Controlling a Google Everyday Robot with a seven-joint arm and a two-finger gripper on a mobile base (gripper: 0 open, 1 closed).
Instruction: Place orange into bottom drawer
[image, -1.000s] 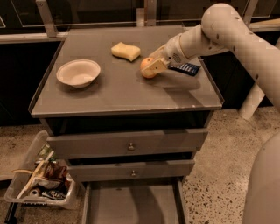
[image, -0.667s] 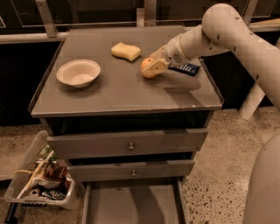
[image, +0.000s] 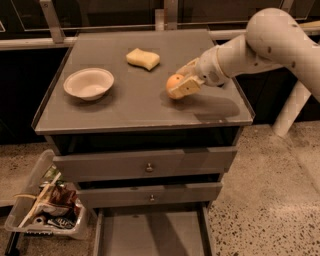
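The orange (image: 173, 81) is at the centre right of the grey cabinet top, between my gripper's two pale fingers. My gripper (image: 178, 82) reaches in from the right and is shut on the orange, just over the top surface, with a shadow beneath it. The bottom drawer (image: 150, 235) is pulled open at the foot of the cabinet. It shows a flat grey floor with nothing visible in it, and its front part is cut off by the frame edge.
A white bowl (image: 89, 83) stands at the left of the cabinet top (image: 125, 112). A pale yellow sponge (image: 143, 58) lies at the back centre. Two upper drawers with small knobs (image: 149, 167) are closed. A clear bin of clutter (image: 47, 207) sits on the floor at the left.
My gripper and the orange have moved slightly toward the front of the cabinet top. The dark object seen beside the gripper earlier no longer shows.
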